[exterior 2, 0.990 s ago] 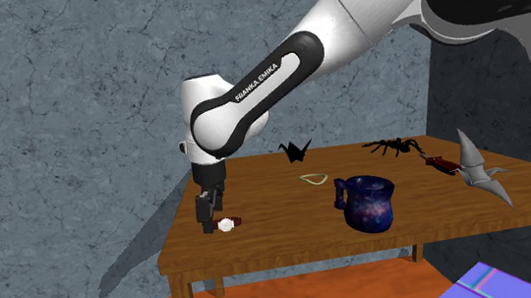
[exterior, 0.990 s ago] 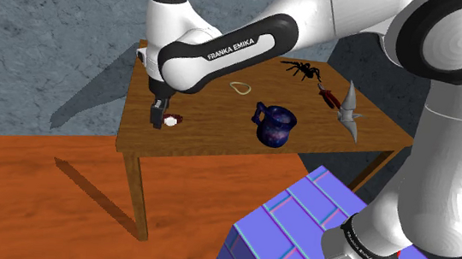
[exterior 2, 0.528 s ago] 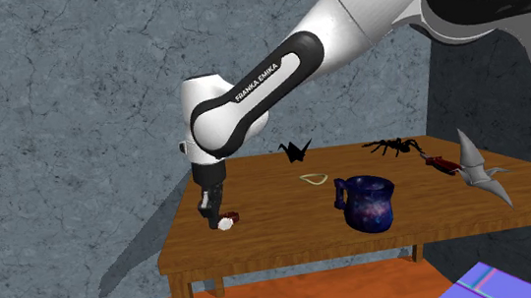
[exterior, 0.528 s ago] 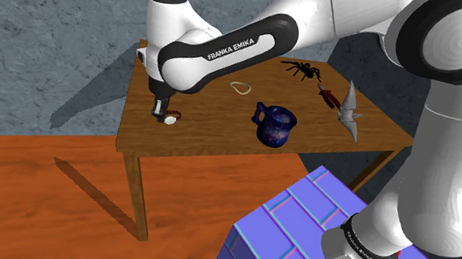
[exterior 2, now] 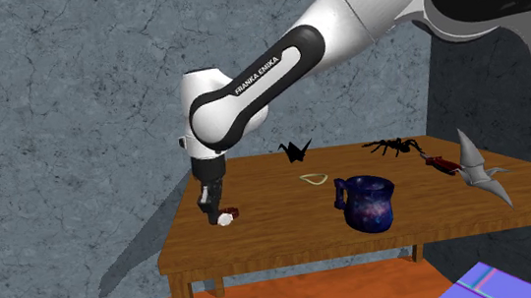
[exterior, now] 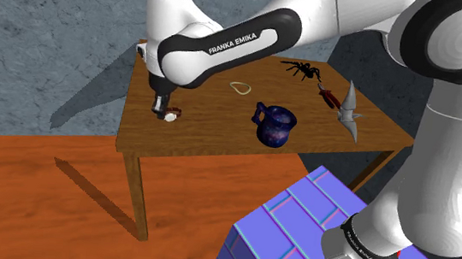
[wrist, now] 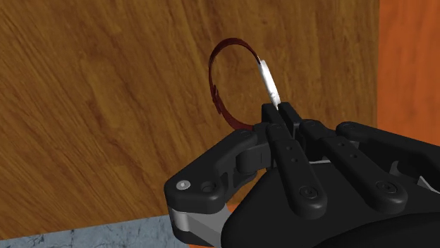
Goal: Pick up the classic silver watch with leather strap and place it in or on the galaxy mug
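Fingers (wrist: pixel 282 137) are clamped on the watch (wrist: pixel 267 81), low over the table (exterior: pixel 212 131) well apart from the mug (exterior: pixel 274 126), so your grasp looks done, with lift, carry and drop left.

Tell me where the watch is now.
In the shoulder view the watch is clasped in the gripper at the table's left end, left of the mug.

A wooden worktop (exterior 2: pixel 281 233) lies under the hand (exterior 2: pixel 213 215). A pale loop (exterior 2: pixel 314 178) and a black paper crane (exterior 2: pixel 295 150) sit nearer it; a black spider (exterior 2: pixel 389 146) and a grey paper bird (exterior 2: pixel 478 171) lie well apart from it.
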### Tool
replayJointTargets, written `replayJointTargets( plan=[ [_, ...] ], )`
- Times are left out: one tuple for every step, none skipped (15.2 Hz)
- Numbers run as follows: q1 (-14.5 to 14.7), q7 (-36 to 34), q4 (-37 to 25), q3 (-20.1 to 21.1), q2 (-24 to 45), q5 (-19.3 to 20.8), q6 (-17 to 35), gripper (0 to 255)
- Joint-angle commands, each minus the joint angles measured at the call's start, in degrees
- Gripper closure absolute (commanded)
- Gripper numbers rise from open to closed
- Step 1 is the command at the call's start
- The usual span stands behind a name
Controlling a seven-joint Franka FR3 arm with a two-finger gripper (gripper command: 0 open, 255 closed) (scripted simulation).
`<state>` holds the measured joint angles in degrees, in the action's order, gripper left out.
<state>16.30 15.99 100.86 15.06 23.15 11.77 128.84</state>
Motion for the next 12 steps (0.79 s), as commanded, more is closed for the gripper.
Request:
replayJointTargets(
  plan=[
    [0.0,0.1,-0.5,0.2,-0.7,-0.3,-1.1,255],
    [0.0,0.3,-0.8,0.2,-1.0,-0.4,-1.7,255],
    [-0.1,0.4,-1.1,0.3,-1.3,-0.6,-2.4,255],
    [-0.1,0.5,-1.4,0.4,-1.6,-0.7,-3.0,255],
    [-0.1,0.6,-1.8,0.4,-1.9,-0.9,-3.7,255],
    [-0.2,0.8,-2.2,0.5,-2.2,-1.0,-4.3,255],
    [-0.2,0.9,-2.5,0.5,-2.5,-1.2,-5.0,255],
    [-0.2,1.0,-2.9,0.6,-2.8,-1.3,-5.6,255],
    [-0.2,1.1,-3.3,0.7,-3.1,-1.4,-6.3,255],
    [-0.2,1.2,-3.8,0.7,-3.3,-1.6,-6.9,255],
    [-0.3,1.3,-4.2,0.8,-3.5,-1.7,-7.6,255],
    [-0.3,1.4,-4.7,0.8,-3.8,-1.8,-8.3,255]
  ],
)
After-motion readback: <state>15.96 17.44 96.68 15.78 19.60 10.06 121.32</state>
